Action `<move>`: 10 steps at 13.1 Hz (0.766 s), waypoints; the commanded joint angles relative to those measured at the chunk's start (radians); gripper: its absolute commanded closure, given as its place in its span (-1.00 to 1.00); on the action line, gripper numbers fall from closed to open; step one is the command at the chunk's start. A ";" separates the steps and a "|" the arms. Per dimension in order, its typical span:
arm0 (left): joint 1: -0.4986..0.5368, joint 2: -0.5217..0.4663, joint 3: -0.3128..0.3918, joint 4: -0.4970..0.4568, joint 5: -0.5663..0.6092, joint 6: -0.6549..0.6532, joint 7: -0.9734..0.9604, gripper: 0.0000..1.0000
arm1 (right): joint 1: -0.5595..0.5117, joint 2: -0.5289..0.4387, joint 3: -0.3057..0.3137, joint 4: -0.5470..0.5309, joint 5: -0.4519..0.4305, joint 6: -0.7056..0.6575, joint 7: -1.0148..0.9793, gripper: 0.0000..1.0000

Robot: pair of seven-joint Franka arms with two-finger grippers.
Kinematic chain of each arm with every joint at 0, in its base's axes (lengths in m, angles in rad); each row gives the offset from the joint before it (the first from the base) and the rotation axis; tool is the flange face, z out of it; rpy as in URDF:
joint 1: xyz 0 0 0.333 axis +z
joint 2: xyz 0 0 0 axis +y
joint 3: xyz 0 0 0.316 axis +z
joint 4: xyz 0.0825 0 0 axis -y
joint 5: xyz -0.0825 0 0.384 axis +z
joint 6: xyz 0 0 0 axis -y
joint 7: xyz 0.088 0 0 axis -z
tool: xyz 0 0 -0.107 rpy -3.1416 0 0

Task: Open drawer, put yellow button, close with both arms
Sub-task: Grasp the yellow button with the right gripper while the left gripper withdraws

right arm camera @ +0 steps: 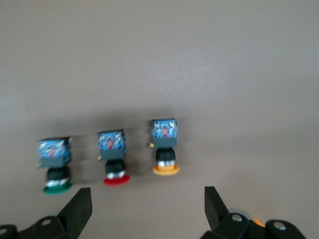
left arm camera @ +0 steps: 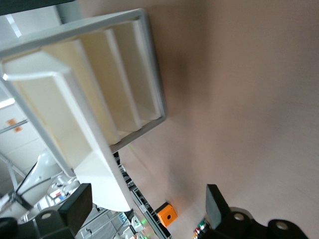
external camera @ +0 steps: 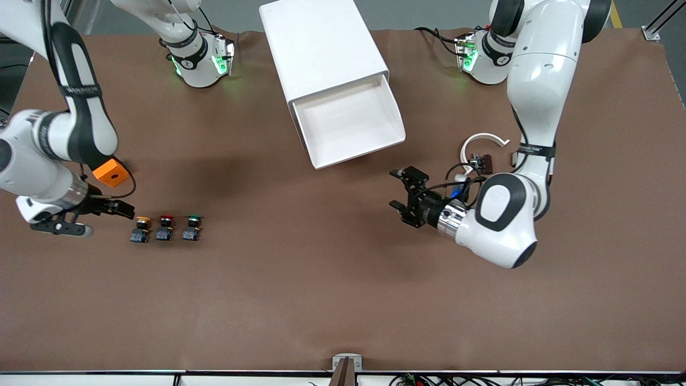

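Observation:
The white cabinet (external camera: 321, 48) lies at the table's middle with its uppermost drawer (external camera: 364, 153) pulled out and holding nothing. In the left wrist view that drawer (left arm camera: 50, 119) juts from the cabinet (left arm camera: 149, 64). My left gripper (external camera: 399, 195) (left arm camera: 144, 204) is open over the bare table, off the drawer's front toward the left arm's end. The yellow button (external camera: 141, 229) (right arm camera: 165, 144) stands at the end of a row of three. My right gripper (external camera: 110, 222) (right arm camera: 147, 206) hangs open just beside that row, nothing between its fingers.
A red-capped button (external camera: 165, 228) and a green-capped one (external camera: 192, 228) stand beside the yellow one. An orange block (external camera: 111, 172) sits by the right arm's wrist. A white ring piece (external camera: 485, 140) and small parts lie near the left arm.

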 commanded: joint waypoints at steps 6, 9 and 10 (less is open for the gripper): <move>-0.004 -0.085 0.087 0.030 0.206 0.011 0.347 -1.00 | -0.047 0.199 0.013 0.023 0.031 0.219 0.063 -1.00; -0.010 -0.137 0.106 0.028 0.418 0.026 0.571 -1.00 | -0.050 0.225 0.013 0.038 0.035 0.219 0.063 -1.00; -0.011 -0.155 0.106 0.028 0.485 0.063 0.631 -1.00 | -0.050 0.233 0.014 0.040 0.035 0.221 0.063 -1.00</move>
